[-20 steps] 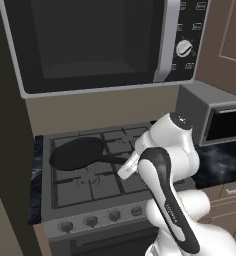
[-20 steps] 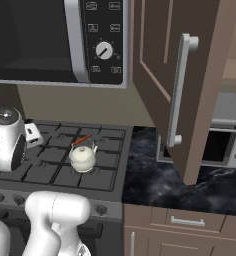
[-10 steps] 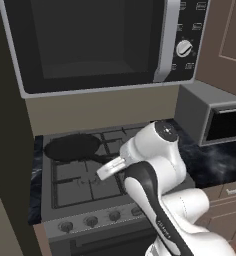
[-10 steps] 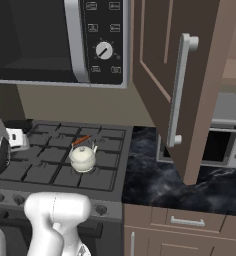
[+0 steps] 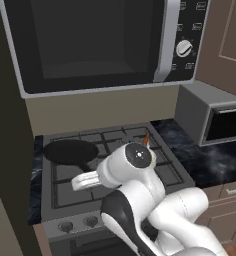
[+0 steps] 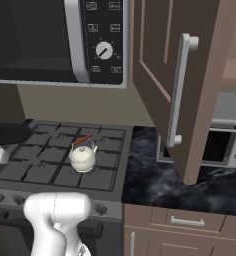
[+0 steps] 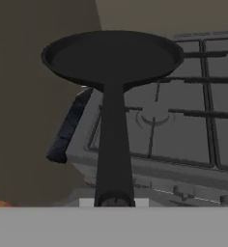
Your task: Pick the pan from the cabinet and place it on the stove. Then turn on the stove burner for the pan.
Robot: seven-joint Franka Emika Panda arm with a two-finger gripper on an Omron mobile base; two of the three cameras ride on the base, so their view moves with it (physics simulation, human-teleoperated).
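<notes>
The pan [image 5: 70,151] rides empty over the stove [image 5: 110,170], farther left than before, its handle clamped in the tool [image 5: 79,181].

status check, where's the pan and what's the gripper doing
Gripper shut on pan handle. Pan over stove rear-left burner. White kettle on right side, clear of it.

I've got the white arm folded low over the grey gas cooktop [image 5: 115,165], wrist reaching left, its two-finger gripper [image 5: 79,182] clamped on the matte-black frying pan's handle [image 7: 113,149].
</notes>
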